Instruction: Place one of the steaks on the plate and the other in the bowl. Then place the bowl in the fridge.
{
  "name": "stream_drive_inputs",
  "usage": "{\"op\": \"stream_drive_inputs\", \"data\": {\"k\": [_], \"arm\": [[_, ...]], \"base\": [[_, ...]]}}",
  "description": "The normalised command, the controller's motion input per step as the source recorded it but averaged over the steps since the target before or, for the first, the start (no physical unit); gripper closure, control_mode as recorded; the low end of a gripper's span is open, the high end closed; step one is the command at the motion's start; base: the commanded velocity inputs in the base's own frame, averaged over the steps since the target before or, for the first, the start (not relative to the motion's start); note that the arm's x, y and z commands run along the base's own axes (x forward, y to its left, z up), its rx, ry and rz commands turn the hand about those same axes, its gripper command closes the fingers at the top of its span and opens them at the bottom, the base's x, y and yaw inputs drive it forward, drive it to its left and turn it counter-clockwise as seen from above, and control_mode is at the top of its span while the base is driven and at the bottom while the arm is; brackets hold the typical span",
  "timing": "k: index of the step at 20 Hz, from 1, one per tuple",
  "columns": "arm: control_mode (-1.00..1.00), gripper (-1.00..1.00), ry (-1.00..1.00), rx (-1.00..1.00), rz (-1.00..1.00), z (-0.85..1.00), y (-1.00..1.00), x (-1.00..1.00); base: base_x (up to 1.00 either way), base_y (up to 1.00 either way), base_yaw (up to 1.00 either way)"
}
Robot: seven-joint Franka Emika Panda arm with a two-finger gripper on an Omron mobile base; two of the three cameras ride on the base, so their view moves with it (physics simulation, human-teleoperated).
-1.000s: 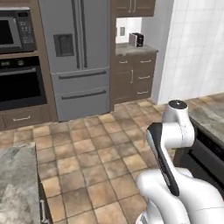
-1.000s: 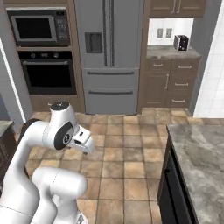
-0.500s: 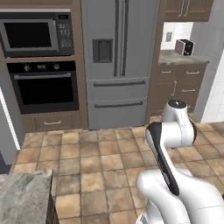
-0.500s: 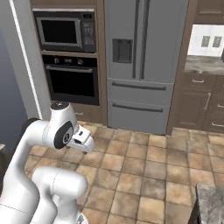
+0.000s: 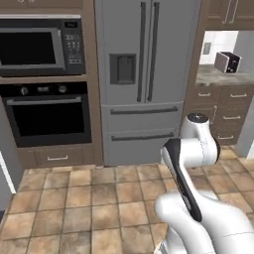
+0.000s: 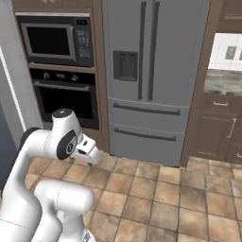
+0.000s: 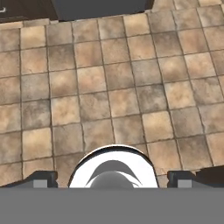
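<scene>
Fridge (image 5: 146, 74): upper centre of left base frame, tall grey, both doors shut, two long vertical handles side by side near middle; dark dispenser panel (image 5: 122, 69) on left door; two drawers below, stacked. Also upper centre of right base frame (image 6: 156, 75), seen a little from the side.
Microwave (image 5: 40, 47): upper left of left base frame, built into brown cabinet, just left of fridge.
Oven (image 5: 47, 114): black, directly under microwave, door shut, horizontal handle across top.
Toaster (image 5: 227, 62): upper right of left base frame, on grey counter to right of fridge, well apart from arm.
Floor (image 7: 113, 87): brown square tiles, across most of hand frame; dark base of cabinets and grey foot of fridge along top edge.
Arm (image 5: 193, 198): white with dark joints, lower right of left base frame, folded, in front of fridge drawers; lower left of right base frame.
Gripper (image 7: 112, 177): bottom edge of hand frame, two dark finger tips (image 7: 41, 178) far apart near left and right sides, jaws wide, nothing between them, pointing down at tiles.
</scene>
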Motion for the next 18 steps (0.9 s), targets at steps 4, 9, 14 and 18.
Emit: {"op": "stream_drive_inputs", "data": {"k": [4, 9, 14, 18], "arm": [[1.0, -1.0, 0.0, 0.0, 0.0, 0.0, 0.0, 0.0], [1.0, -1.0, 0.0, 0.0, 0.0, 0.0, 0.0, 0.0], [1.0, -1.0, 0.0, 0.0, 0.0, 0.0, 0.0, 0.0], [1.0, -1.0, 0.0, 0.0, 0.0, 0.0, 0.0, 0.0]], "base": [[0.86, -0.54, -0.23], [0.66, -0.35, -0.05], [0.8, -0.02, 0.06], [0.94, 0.0, 0.03]]}}
